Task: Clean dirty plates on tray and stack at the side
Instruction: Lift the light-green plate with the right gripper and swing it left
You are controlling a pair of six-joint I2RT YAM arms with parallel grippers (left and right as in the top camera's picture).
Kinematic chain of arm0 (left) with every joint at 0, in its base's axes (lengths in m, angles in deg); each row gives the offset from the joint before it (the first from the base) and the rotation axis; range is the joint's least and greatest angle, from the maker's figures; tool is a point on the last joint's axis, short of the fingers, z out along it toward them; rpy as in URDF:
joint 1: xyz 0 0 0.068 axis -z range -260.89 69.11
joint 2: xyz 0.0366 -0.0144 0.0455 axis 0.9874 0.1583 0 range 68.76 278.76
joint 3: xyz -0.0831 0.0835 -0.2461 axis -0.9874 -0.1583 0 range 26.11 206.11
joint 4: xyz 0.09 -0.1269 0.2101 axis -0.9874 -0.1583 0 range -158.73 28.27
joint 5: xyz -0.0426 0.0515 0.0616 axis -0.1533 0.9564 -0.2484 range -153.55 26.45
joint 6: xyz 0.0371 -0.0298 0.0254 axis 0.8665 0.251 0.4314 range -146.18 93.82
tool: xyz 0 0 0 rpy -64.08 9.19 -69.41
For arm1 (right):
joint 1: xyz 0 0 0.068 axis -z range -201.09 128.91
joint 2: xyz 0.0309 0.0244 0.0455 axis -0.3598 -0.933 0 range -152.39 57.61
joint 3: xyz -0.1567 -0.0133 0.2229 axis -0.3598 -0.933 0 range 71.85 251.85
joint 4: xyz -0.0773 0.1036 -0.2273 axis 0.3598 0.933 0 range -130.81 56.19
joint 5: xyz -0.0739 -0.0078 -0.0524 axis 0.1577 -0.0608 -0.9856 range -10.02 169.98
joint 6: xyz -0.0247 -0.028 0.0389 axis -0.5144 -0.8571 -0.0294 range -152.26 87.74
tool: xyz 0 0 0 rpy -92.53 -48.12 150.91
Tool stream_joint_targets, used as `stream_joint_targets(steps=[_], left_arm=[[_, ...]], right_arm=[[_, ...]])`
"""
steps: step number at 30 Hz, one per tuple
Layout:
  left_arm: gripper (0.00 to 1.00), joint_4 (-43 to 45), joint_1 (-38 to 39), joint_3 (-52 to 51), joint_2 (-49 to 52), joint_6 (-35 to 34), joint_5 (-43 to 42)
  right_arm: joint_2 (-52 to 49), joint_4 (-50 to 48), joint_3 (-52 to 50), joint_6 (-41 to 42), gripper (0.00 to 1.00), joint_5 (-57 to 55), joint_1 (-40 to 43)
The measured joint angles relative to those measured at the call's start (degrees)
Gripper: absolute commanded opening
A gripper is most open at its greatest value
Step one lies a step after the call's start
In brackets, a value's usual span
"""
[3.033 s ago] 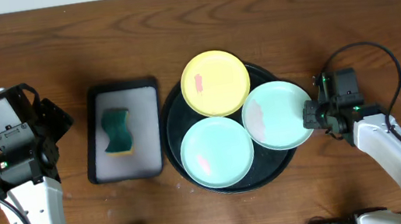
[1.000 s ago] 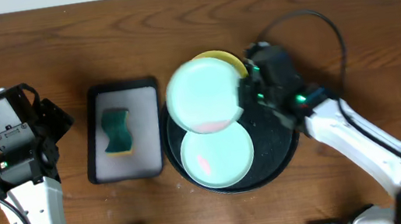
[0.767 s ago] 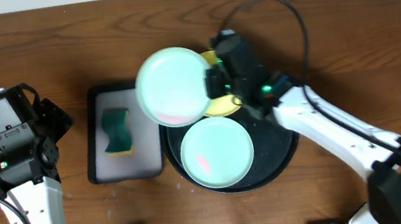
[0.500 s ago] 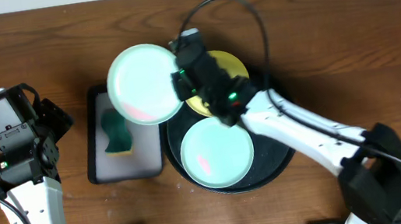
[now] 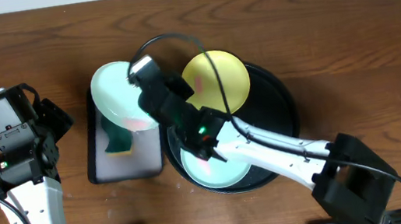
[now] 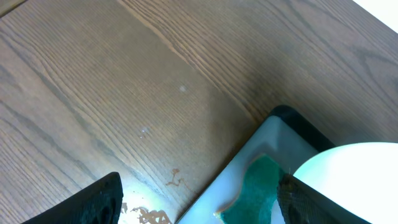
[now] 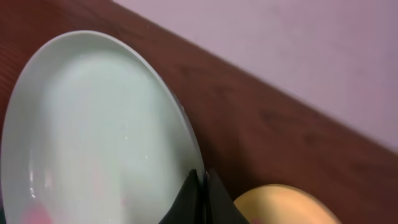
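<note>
Right gripper (image 7: 199,186) clamped on rim of mint plate (image 5: 115,92), pink smear showing; plate held above grey tray (image 5: 144,161), partly covering sponge (image 5: 116,143); left gripper (image 6: 199,202) spread wide, empty, off to the tray's left. Yellow plate (image 5: 219,78) and second mint plate (image 5: 221,173) on black tray (image 5: 282,104). Risks, as I judge: edge pinch is thin, so plate may tilt or slip under scrubbing; left arm reaching for sponge may knock the overhanging plate.

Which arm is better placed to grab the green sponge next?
Probably the left. The left gripper is open and empty near the grey rectangular tray holding the green sponge, while the right gripper is clamped on a pale mint-green round plate.
</note>
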Motion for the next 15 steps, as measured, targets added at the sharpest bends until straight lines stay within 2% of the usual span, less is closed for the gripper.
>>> stream_joint_targets(steps=[5, 15], left_arm=[[0.80, -0.02, 0.00, 0.00, 0.00, 0.00, 0.00], [0.80, 0.00, 0.00, 0.00, 0.00, 0.00, -0.02]], right_arm=[[-0.02, -4.87, 0.00, -9.40, 0.01, -4.68, -1.70], [-0.02, -20.33, 0.09, -34.16, 0.01, -9.53, -5.46]])
